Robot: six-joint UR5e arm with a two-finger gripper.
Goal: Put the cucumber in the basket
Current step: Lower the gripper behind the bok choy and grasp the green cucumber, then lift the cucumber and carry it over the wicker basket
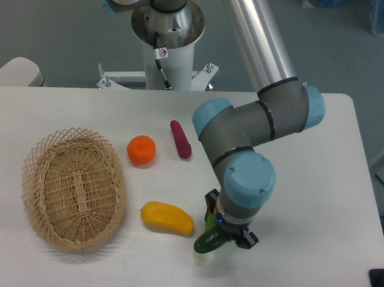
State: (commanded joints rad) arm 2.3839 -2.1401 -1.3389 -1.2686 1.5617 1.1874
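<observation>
Basket (73,189): woven wicker, rough, matt. Cucumber (207,241): glossy, smooth. Table (319,213): matt white. Arm tube (254,32): brushed metal, slight sheen.

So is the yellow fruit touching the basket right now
Apart. The fixed camera shows a plain strip of white table between the yellow fruit and the basket rim.

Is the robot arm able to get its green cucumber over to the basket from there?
Probably yes. The gripper holds the cucumber, and the basket sits open to the left. Only the yellow fruit lies between, low enough to pass over.
</observation>
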